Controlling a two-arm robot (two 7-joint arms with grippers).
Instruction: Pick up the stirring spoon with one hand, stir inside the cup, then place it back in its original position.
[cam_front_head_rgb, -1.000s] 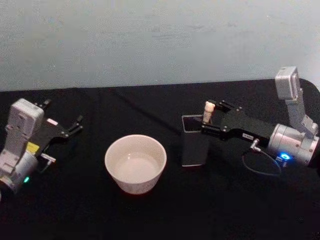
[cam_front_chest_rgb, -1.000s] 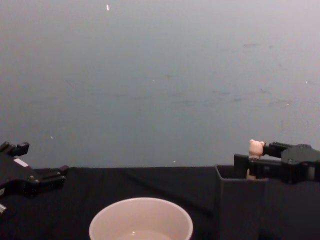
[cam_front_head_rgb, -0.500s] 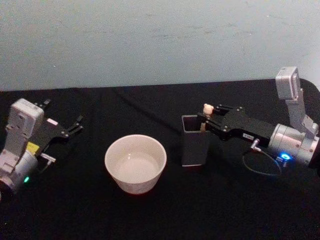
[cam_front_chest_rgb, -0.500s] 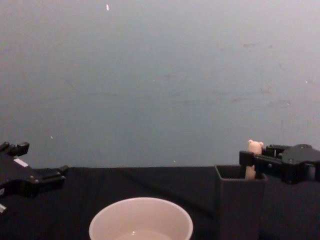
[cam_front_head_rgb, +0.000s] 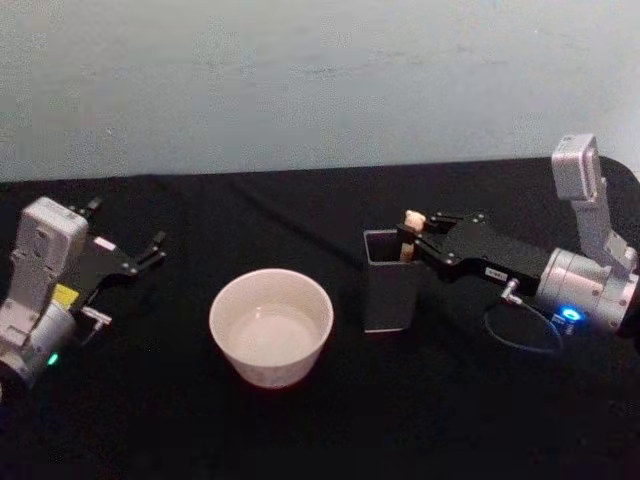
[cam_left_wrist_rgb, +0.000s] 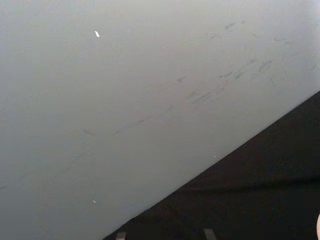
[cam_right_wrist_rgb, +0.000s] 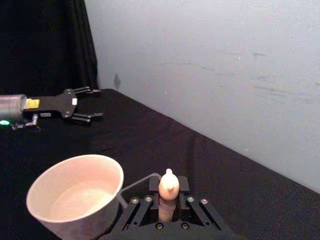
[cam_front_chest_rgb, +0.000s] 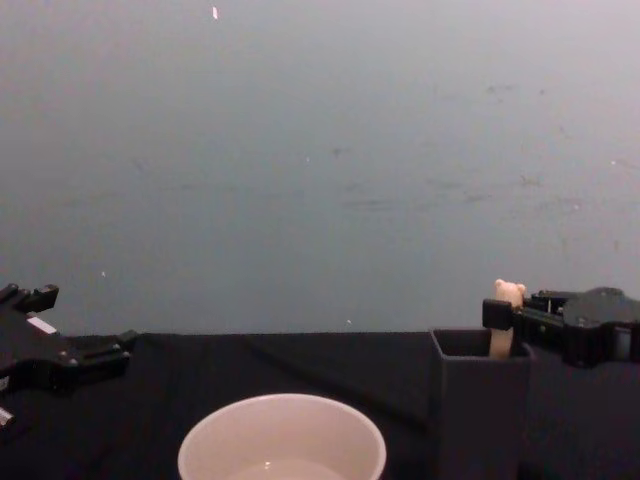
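Note:
The stirring spoon (cam_front_head_rgb: 411, 221) stands upright in the dark grey holder box (cam_front_head_rgb: 388, 285), with its bear-head knob (cam_front_chest_rgb: 509, 292) just above the rim. My right gripper (cam_front_head_rgb: 412, 243) reaches in from the right and is shut on the spoon's stem below the knob. In the right wrist view the spoon (cam_right_wrist_rgb: 168, 184) sits between the two fingers of the right gripper (cam_right_wrist_rgb: 168, 196). The cream-white cup (cam_front_head_rgb: 270, 325) stands left of the box, apart from it, and shows as the cup (cam_front_chest_rgb: 282, 441) and the cup (cam_right_wrist_rgb: 75, 192) in the other views. My left gripper (cam_front_head_rgb: 150, 250) rests open at the far left.
A black cloth (cam_front_head_rgb: 300, 430) covers the table, and a pale grey-blue wall (cam_front_head_rgb: 320, 80) runs close behind it. The left gripper (cam_right_wrist_rgb: 82, 104) shows far off beyond the cup in the right wrist view.
The right gripper has closed on the spoon, which already stood in the holder box. The left arm has not moved.

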